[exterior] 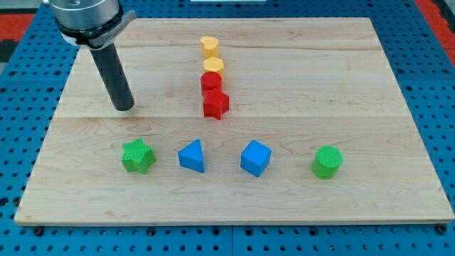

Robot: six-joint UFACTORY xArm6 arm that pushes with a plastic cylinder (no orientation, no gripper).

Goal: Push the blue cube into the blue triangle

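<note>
The blue cube [255,158] sits on the wooden board [355,85] below the middle. The blue triangle [192,156] lies to its left with a gap between them. My tip [124,108] stands on the board at the view's upper left, well above and left of the blue triangle and far from the blue cube. It touches no block.
A green star [137,156] lies left of the blue triangle. A green cylinder [327,162] is right of the cube. A column of blocks stands at top centre: two yellow blocks [209,47] [213,67], a red block [211,82] and a red star [215,104].
</note>
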